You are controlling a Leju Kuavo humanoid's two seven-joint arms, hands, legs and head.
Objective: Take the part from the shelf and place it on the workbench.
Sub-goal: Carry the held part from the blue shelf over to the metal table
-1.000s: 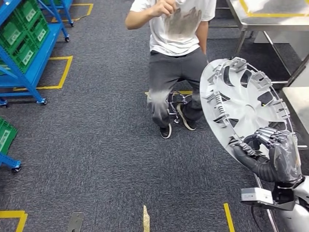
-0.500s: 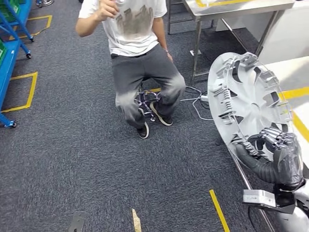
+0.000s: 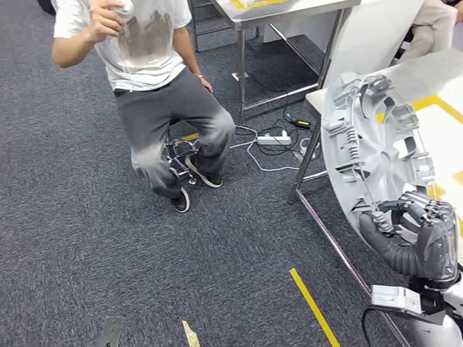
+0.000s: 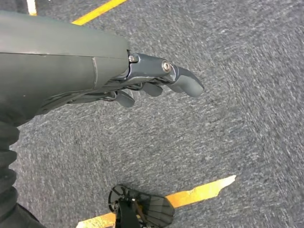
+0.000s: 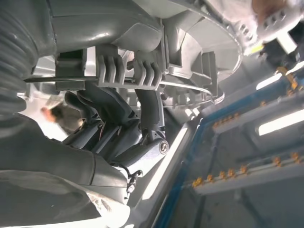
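Note:
The part is a large silver wheel cover (image 3: 377,155), held upright on edge at the right of the head view with its ribbed back side toward me. My right hand (image 3: 414,228) grips its lower rim, fingers hooked through the openings. The right wrist view shows those dark fingers (image 5: 118,128) wrapped around the cover's clips and wire ring (image 5: 150,71). Behind the cover lies the white workbench (image 3: 431,79) with yellow tape lines. My left hand (image 4: 143,83) hangs over the carpet with its fingers stretched out, holding nothing.
A person (image 3: 147,65) in a white shirt crouches on a small stool at the upper left of the head view. A steel table (image 3: 273,14) stands at the back, with a power strip and cables (image 3: 270,141) on the floor. Yellow floor tape (image 3: 314,307) runs near me.
The whole view has swung to the right: the blue shelf has left the picture and the workbench has come in. My right hand keeps its hold on the wheel cover.

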